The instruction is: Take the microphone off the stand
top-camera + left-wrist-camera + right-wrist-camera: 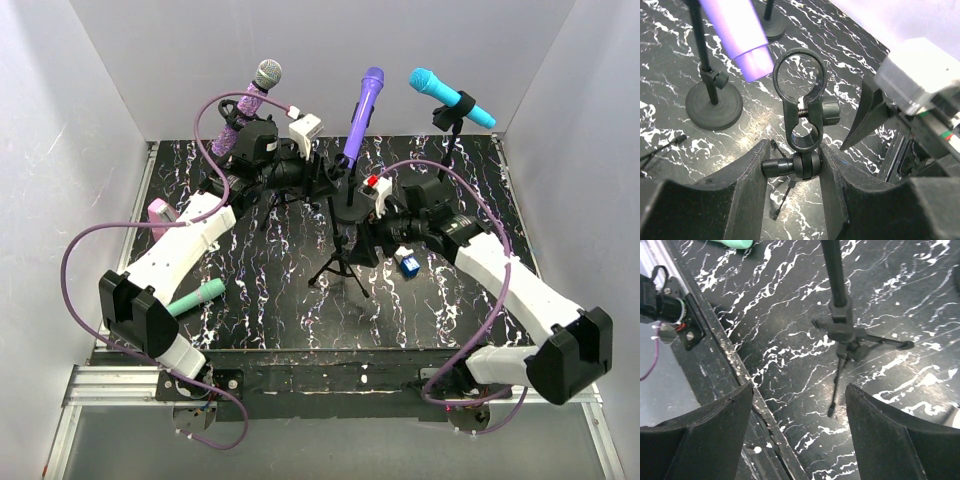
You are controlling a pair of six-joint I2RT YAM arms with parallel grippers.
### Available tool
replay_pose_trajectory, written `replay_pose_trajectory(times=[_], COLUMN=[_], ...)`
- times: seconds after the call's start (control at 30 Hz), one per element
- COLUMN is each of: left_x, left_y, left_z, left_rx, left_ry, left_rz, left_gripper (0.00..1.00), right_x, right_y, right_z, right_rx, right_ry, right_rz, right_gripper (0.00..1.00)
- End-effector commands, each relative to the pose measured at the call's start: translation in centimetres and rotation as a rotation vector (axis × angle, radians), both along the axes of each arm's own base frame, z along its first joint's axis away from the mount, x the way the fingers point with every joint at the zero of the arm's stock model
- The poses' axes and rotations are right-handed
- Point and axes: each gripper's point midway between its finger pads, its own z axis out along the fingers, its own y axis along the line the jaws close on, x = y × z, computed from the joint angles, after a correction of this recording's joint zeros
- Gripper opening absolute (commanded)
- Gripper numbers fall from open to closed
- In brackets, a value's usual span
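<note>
A black tripod stand (340, 262) stands mid-table; its pole and legs also show in the right wrist view (840, 330). Its clip ring (800, 75) is empty. My left gripper (792, 152) is shut on the clip's joint (807, 165) just below the ring, at the stand's top (325, 180). A teal microphone (197, 297) lies on the table at the left, and its end shows in the right wrist view (735, 244). My right gripper (797, 390) is open and empty, above the table beside the stand (355, 235).
Three other microphones sit on stands at the back: glitter purple (255, 95), plain purple (363, 110) and cyan (450, 95). Round stand bases (714, 105) lie near the left gripper. A pink object (160, 212) lies left, a blue cube (408, 265) right. The table's front edge (740, 370) shows at the left of the right wrist view.
</note>
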Motion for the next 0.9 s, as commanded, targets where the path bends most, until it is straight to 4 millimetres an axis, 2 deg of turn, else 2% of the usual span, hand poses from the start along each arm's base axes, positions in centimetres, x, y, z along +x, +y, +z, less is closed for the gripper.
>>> replay_pose_trajectory(times=[0.0,0.23,0.37,0.57,0.87], left_x=[0.0,-0.3,-0.6,-0.9,-1.0], left_y=[0.9,1.2,1.5,1.7,1.7], left_z=[2.9,2.4,2.0,1.6,1.6], left_rx=[-0.078,-0.087,-0.079,-0.074,-0.073], left_ry=[0.060,0.060,0.055,0.053,0.052], left_rz=[0.154,0.168,0.168,0.161,0.150], left_gripper=[0.00,0.00,0.00,0.00,0.00], right_x=[-0.5,0.7,2.1,4.6,5.0], right_y=[2.0,3.6,3.6,2.5,3.5], right_z=[2.0,1.7,1.3,-0.3,-0.8], right_rx=[0.096,0.162,0.170,0.159,0.207], right_ry=[0.065,0.181,0.221,0.283,0.309], right_rz=[0.078,0.087,0.042,-0.056,-0.032], right_gripper=[0.80,0.65,0.63,0.59,0.54])
